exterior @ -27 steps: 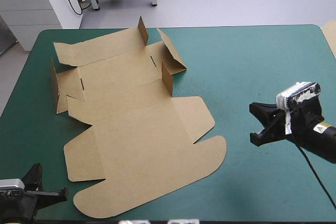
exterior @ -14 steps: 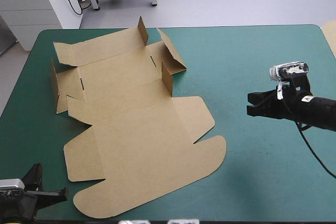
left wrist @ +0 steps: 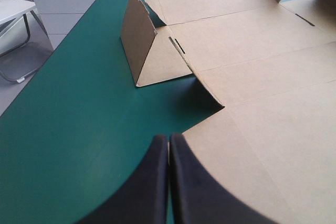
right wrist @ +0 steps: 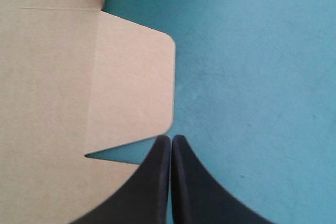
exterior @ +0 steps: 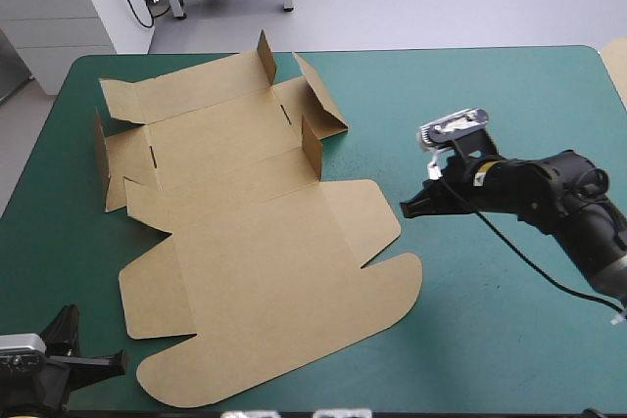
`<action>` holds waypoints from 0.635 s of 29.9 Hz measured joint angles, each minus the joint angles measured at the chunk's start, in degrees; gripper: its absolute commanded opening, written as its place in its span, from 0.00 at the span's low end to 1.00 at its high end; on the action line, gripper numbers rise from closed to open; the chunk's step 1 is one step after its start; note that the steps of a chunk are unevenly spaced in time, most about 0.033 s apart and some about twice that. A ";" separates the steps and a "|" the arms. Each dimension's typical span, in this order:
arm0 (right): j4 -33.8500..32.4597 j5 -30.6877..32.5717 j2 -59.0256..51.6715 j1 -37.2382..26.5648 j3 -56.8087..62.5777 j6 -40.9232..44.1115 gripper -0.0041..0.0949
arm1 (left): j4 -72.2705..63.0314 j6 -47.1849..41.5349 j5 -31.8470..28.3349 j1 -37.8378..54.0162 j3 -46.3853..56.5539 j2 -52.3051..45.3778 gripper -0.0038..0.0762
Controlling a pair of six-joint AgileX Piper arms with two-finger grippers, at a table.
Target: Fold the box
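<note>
- I see the box [exterior: 245, 242] lying mostly flat, left of centre on the teal-green cover [exterior: 490, 95]; small flaps [exterior: 312, 147] stand up at its far end.
- Right gripper [exterior: 404, 210]: fingers pressed together, empty, tip just beside the box's right edge.
- Left gripper [left wrist: 169, 137]: fingers together, empty, at the box's near left edge.

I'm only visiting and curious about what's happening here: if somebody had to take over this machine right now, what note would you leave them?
Cut brown cardboard box: lies mostly flat on the teal-green table cover; a few small flaps at its far end stand up.
Left black-fingered gripper: shut, empty, near the table's near-left corner, beside the box's edge.
Right black-fingered gripper: shut, empty, tips by the box's right side flap; contact unclear.
Done: no walls tucked. Left: raise and tuck the walls.
</note>
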 measured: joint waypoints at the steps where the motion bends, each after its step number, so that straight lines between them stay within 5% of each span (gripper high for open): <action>1: -0.90 -0.41 0.70 1.95 -0.81 1.31 0.04 | 0.00 0.00 0.00 0.00 0.00 0.00 0.04; 11: 0.43 1.74 19.82 10.31 -18.30 2.53 0.07 | 0.00 0.00 0.00 0.00 0.00 0.00 0.04; 14: 1.16 3.99 25.55 10.50 -25.03 0.52 0.20 | 0.00 0.00 0.00 0.00 0.00 0.00 0.04; 19: 1.80 8.55 33.14 10.50 -35.22 -2.09 0.59 | 0.00 0.00 0.00 0.00 0.00 0.00 0.04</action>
